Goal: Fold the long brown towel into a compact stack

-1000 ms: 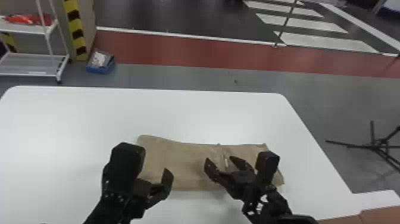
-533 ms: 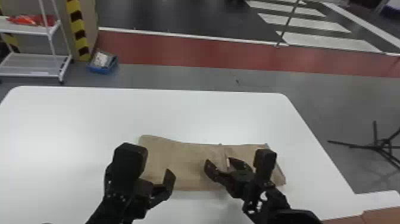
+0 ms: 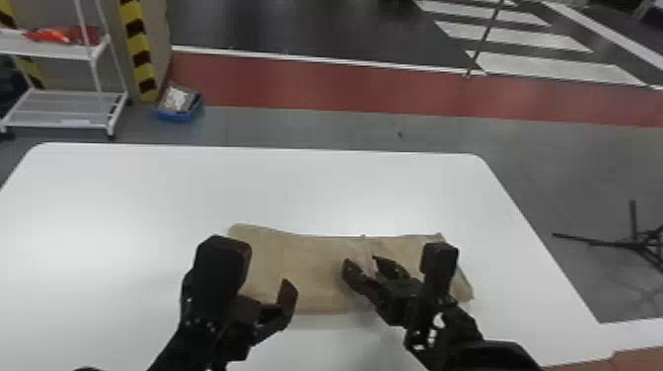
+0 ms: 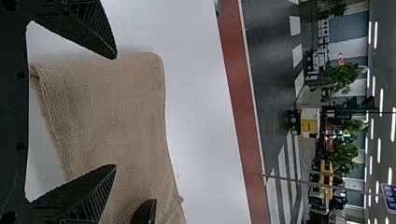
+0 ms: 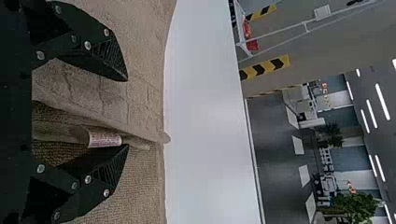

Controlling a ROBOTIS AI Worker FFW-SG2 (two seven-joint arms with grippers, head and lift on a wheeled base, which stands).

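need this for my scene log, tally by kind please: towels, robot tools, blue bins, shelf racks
towels: 1, the brown towel
tools: 2, left tool and right tool
blue bins: 1
shelf racks: 1
total: 5

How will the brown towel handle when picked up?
Likely floppy: the brown towel lies flat, edges rippled. Probably not slippery, given its coarse, nubbly weave. Layers may separate if only the top is pinched, since a fold gapes near the white label.
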